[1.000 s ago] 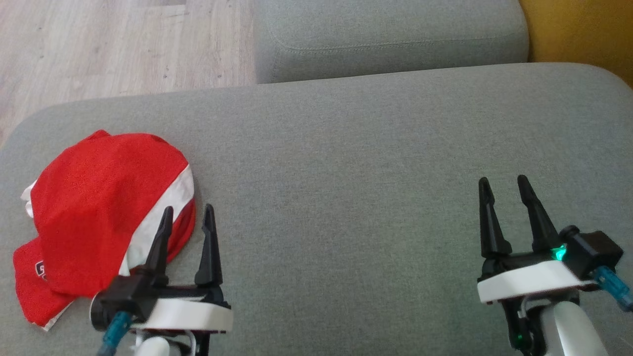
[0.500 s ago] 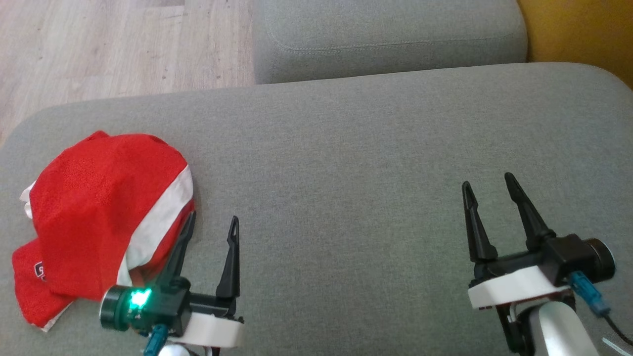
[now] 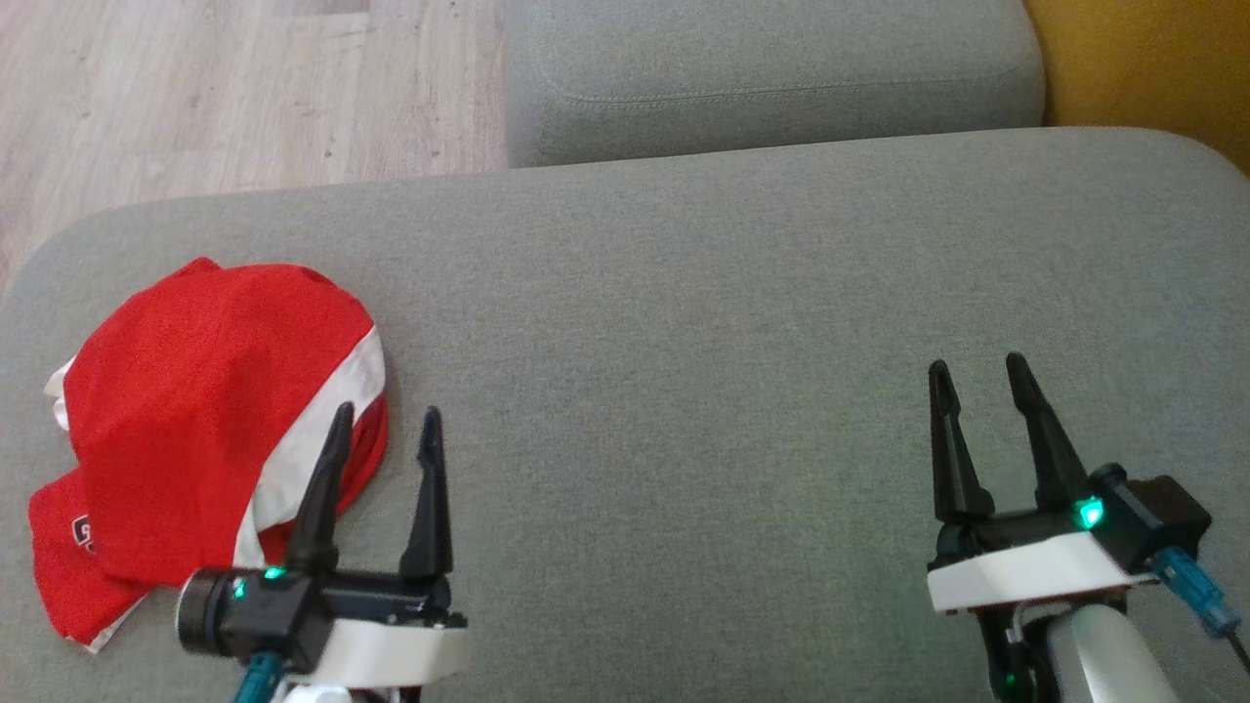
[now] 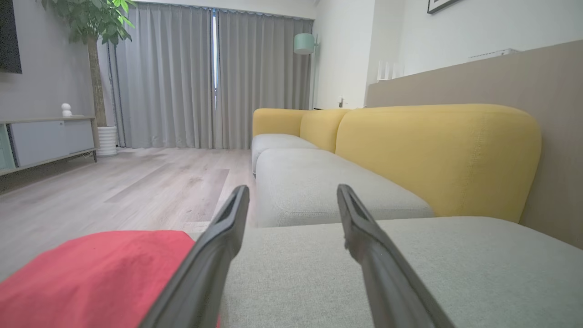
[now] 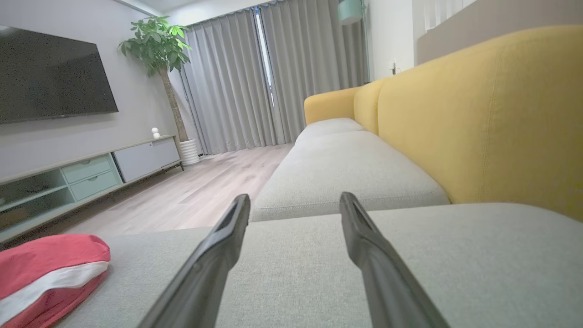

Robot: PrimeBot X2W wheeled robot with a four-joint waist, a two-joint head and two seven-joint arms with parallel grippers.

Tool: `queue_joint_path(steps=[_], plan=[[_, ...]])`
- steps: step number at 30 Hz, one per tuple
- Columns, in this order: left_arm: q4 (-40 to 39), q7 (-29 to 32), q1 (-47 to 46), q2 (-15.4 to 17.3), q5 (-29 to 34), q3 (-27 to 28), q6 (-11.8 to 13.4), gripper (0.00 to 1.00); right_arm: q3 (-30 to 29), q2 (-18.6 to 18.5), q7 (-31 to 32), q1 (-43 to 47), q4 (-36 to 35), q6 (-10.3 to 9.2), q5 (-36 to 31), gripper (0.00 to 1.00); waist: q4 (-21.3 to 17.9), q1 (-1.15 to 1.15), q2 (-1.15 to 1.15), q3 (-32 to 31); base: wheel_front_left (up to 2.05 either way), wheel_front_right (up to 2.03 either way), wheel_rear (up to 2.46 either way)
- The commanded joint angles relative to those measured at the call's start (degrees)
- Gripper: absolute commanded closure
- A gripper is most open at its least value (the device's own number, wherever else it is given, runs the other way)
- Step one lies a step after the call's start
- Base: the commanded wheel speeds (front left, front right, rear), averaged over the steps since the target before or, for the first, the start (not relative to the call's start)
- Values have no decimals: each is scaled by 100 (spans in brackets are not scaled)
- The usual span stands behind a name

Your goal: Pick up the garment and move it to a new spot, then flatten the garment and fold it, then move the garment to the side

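The garment point(image 3: 195, 439) is a red top with a white stripe, folded into a compact bundle at the left end of the grey sofa seat point(image 3: 684, 342). My left gripper point(image 3: 386, 420) hovers open just right of the bundle, its left finger overlapping the fabric's edge in the head view, nothing between the fingers. In the left wrist view the garment point(image 4: 91, 278) lies low left beside the open left gripper point(image 4: 291, 191). My right gripper point(image 3: 977, 373) stands open over bare cushion at the right. The right wrist view has the garment point(image 5: 45, 273) far left and the right gripper point(image 5: 295, 200) open.
A second grey seat cushion point(image 3: 771, 78) adjoins at the back. The yellow backrest point(image 3: 1152, 68) runs along the right. Wooden floor point(image 3: 195, 98) lies beyond the seat's left and far edges. A TV unit point(image 5: 91, 173) and potted plant point(image 5: 159, 45) stand across the room.
Both grippers wobbled slightly over the cushion, staying open. The left one drifted right and then back toward the garment. The garment has not moved.
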Motion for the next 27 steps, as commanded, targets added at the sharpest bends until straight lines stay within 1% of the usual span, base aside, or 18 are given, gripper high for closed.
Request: queue_joint_path(steps=[1,5,8,16,27], plan=[[-128,-46,-103,-40,-87,290,-65,0,159,-46,-61,-62,-98,-4,125,0,3,0,0,-5,0,0,0],[263,-46,-33,-110,-84,382,-277,0,254,-46,-61,-43,136,-4,512,0,-5,0,0,-23,0,0,0],[408,-46,-63,-144,-27,418,-360,0,285,-46,-61,-74,218,-4,603,0,-13,0,0,-30,0,0,0],[365,-46,-112,-192,65,503,-441,0,332,-46,-61,-138,251,-4,729,0,-8,0,0,-50,0,0,0],[303,-46,-90,-203,76,522,-461,0,354,-46,-61,-140,238,-4,743,0,10,0,0,-69,0,0,0]])
